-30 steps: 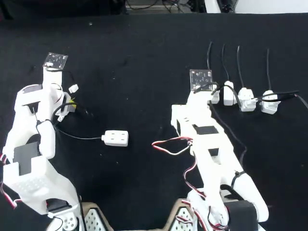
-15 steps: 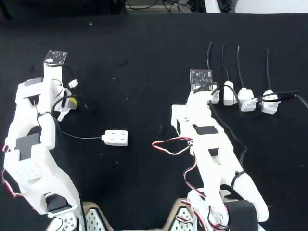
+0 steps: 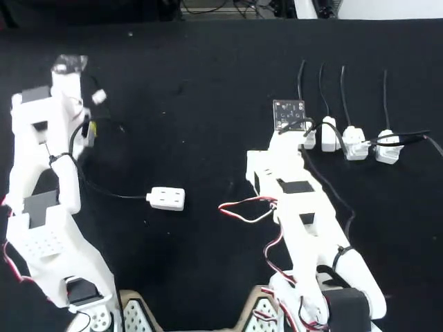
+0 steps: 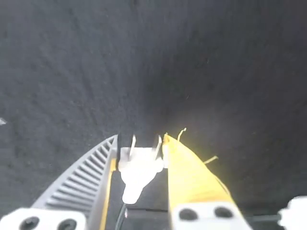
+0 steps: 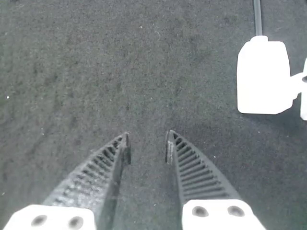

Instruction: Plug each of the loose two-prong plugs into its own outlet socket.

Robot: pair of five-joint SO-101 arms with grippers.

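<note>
socket block: white outlet block (image 3: 166, 198) lies flat on the black cloth (image 3: 208, 83), nearest the arm bases and between the two arms. Long axis runs side to side in the high view.
cord: thin black cord (image 3: 114, 196) leaves the block's end and runs toward the left arm.
left gripper: left gripper (image 4: 140, 140) is pinching the two-prong plug (image 4: 140, 167). It hangs above the cloth on the left side of the table, well apart from the socket block.
plug axis: the long axis runs along the fingers. Both prongs point forward, away from the wrist, with tips about level with the fingertips. The cord end points back toward the wrist.
plug vs gripper: the white body sits between the grey ribbed finger (image 4: 91, 165) and the yellow finger (image 4: 189, 177), touching both. The prongs touch nothing.
right gripper: right gripper (image 5: 147, 139) has its fingers only a little apart with nothing between them, low over bare cloth.
nearest white block: one white block (image 5: 264, 76) lies just beside the right gripper, off to one side and apart from the fingertips. Its cord leads away from the arm.
far row: four white corded blocks (image 3: 355, 143) lie side by side just past the right arm. The one nearest the arm is partly hidden, and I cannot tell plug from socket. Their black cords run toward the far edge.
</note>
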